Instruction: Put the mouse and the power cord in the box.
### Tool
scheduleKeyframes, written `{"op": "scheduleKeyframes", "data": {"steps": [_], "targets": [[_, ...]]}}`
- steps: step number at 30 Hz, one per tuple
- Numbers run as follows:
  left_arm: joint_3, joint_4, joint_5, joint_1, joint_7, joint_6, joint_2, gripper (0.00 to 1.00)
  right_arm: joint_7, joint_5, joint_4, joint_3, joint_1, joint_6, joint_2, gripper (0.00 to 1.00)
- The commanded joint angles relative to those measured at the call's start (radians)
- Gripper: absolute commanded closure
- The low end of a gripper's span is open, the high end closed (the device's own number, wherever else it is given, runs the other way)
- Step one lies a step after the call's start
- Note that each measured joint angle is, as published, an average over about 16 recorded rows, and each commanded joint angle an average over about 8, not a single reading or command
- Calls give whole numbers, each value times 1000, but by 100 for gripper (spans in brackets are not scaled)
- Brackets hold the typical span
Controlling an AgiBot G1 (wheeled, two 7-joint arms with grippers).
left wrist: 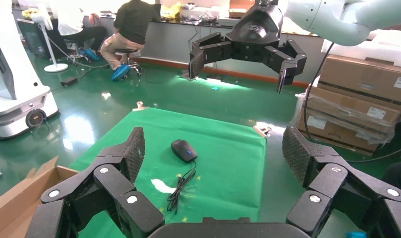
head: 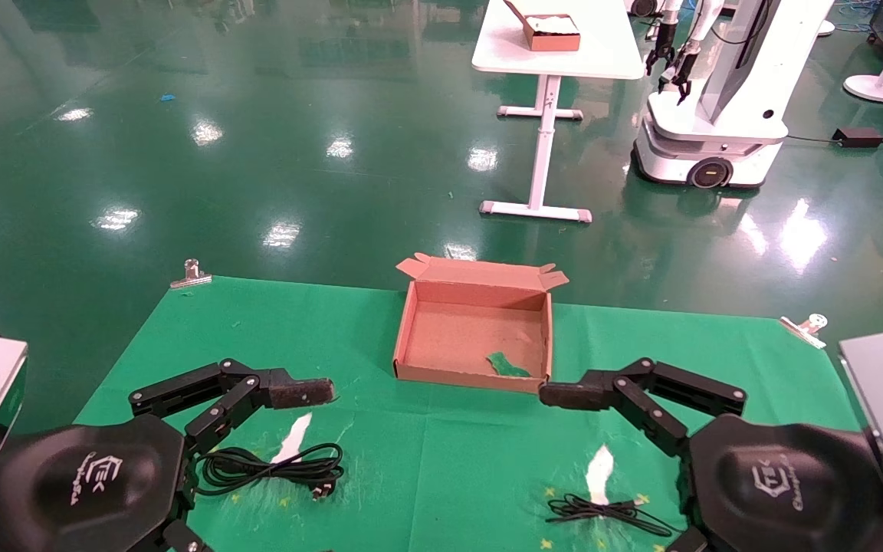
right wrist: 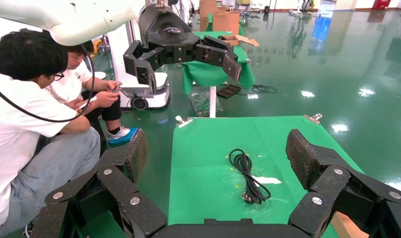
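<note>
The brown cardboard box [head: 411, 337] stands open at the middle back of the green cloth, with a green scrap lying inside it. The power cord [head: 273, 466] lies coiled at front left, its plug [right wrist: 250, 198] toward the middle. My left gripper [left wrist: 215, 153] hovers open beside the cord, one finger [head: 300, 392] reaching toward the box. At front right lies the mouse's thin bundled cable [head: 610, 512]. The head view hides the mouse behind my right arm, while the left wrist view shows the mouse [left wrist: 183, 149] clearly. My right gripper [right wrist: 218, 156] hovers open above that side, holding nothing.
Metal clips [head: 191, 274] [head: 805, 326] pin the cloth's far corners. Two white worn patches [head: 292, 438] [head: 599, 469] mark the cloth. Beyond the table is green floor, with a white table carrying another box [head: 553, 32] and another robot [head: 717, 115]. People sit off to one side [right wrist: 34, 124].
</note>
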Motion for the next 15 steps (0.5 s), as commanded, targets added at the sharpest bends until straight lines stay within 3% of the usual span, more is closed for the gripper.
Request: {"op": "scheduleKeyframes", "data": {"steps": [1, 15], "targets": [[0, 0, 0, 0, 0, 0, 0, 0, 0, 0, 0, 0, 0, 0, 0, 0], [0, 0, 0, 0, 0, 0, 0, 0, 0, 0, 0, 0, 0, 0, 0, 0]]}}
